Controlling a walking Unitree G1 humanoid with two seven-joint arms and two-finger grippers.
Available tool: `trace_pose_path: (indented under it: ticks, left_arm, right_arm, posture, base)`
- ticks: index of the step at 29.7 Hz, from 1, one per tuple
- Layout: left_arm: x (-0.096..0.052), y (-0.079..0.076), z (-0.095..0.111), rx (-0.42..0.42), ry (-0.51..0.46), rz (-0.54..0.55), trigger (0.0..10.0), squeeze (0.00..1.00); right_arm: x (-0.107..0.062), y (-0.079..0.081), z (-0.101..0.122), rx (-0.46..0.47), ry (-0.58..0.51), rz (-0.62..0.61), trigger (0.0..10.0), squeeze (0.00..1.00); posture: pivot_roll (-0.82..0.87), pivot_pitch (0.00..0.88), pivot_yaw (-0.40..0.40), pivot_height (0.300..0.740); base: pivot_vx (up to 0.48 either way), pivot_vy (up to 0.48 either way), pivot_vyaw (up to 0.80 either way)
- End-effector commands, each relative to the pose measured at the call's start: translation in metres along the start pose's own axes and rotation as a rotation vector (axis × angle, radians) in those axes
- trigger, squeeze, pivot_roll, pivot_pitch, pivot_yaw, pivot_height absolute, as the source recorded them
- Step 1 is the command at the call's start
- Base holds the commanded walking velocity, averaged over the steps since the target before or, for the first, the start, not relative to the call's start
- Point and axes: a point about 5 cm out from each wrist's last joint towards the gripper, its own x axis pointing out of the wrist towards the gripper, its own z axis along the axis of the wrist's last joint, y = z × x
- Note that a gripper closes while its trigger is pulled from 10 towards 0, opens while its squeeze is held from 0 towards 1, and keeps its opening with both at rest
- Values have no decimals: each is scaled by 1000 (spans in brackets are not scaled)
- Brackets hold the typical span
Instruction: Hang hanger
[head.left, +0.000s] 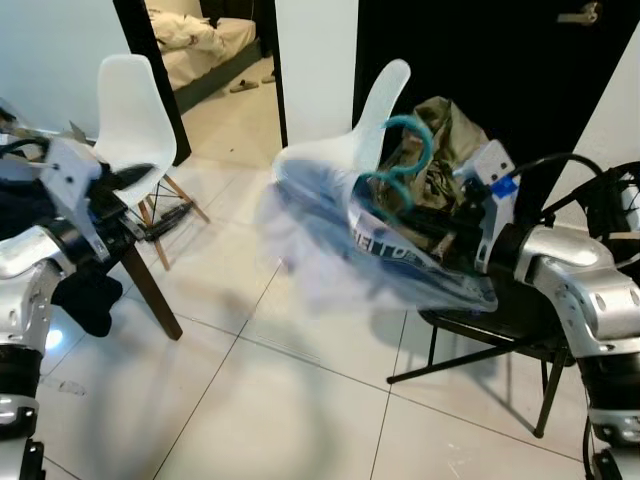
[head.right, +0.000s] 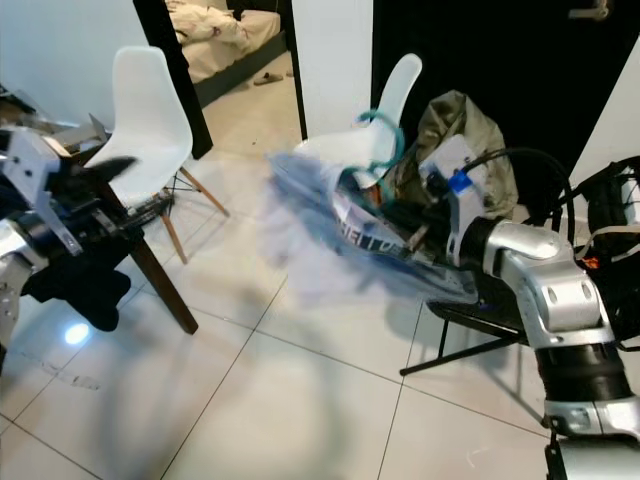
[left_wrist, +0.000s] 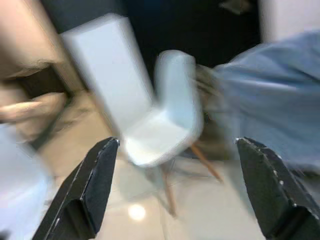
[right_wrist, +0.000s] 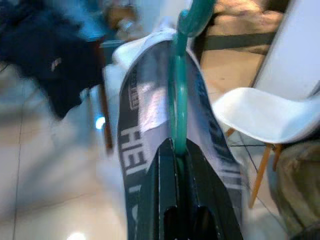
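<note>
Pinching the teal hanger (right_wrist: 179, 85) by one of its arms, the right claw (right_wrist: 180, 150) points its hook forward-left, while the left claw (left_wrist: 180, 185) hangs spread.

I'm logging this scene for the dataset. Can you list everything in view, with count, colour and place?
hanger: one, teal, clamped in the right gripper.
garment: one, pale blue, lettered band, on the hanger, blurred.
white chairs: two, one on the left, one mid-scene.
black chair: one, right, beneath the right arm.
olive cloth: one heap, above the black chair.
dark clothing: one, far left.
left gripper: open, at left.
right gripper: shut on the hanger.
</note>
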Motion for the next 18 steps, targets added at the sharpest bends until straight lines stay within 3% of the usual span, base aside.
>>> trace_pose_path:
  ticks: [1,3,4,5,6,8,9,10,11,18]
  left_arm:
    - [-6,-12,-21,-48,34,100,10000,1000]
    - [-6,-12,-21,-48,34,100,10000,1000]
    - [-3,-27,-27,-92,24,100,10000,1000]
    - [-3,-27,-27,-92,24,100,10000,1000]
    - [2,-43,-30,-130,3,77,10000,1000]
    - [2,-43,-30,-130,3,77,10000,1000]
    - [8,-55,-30,-183,-31,52,10000,1000]
    - [8,-55,-30,-183,-31,52,10000,1000]
    - [13,-64,-28,-235,-71,35,10000,0]
    - [33,-108,-17,-432,-223,-58,10000,0]
  right_arm:
    - [3,-10,10,76,-78,-104,0,0]
    - [3,-10,10,76,-78,-104,0,0]
    - [5,-14,16,139,-128,-126,0,0]
    - [5,-14,16,139,-128,-126,0,0]
    - [8,-14,22,186,-168,-112,0,0]
    - [8,-14,22,186,-168,-112,0,0]
    - [9,-12,27,223,-198,-85,0,0]
    - [9,-12,27,223,-198,-85,0,0]
    - [10,-12,32,250,-223,-64,0,0]
    - [13,-14,39,337,-276,-80,0,0]
  posture:
    - [-45,66,12,740]
    - [-45,66,12,740]
    - [-44,66,11,740]
    - [-44,66,11,740]
    - [-42,66,7,740]
    - [-42,66,7,740]
    - [-45,66,5,740]
    - [-45,66,5,740]
    - [-47,66,1,740]
    - [-52,69,2,740]
  base:
    - [0,0,0]
    - [0,0,0]
    - [0,0,0]
    - [0,0,0]
    - [0,0,0]
    - [0,0,0]
    - [0,0,0]
    - [0,0,0]
    - [0,0,0]
    - [0,0,0]
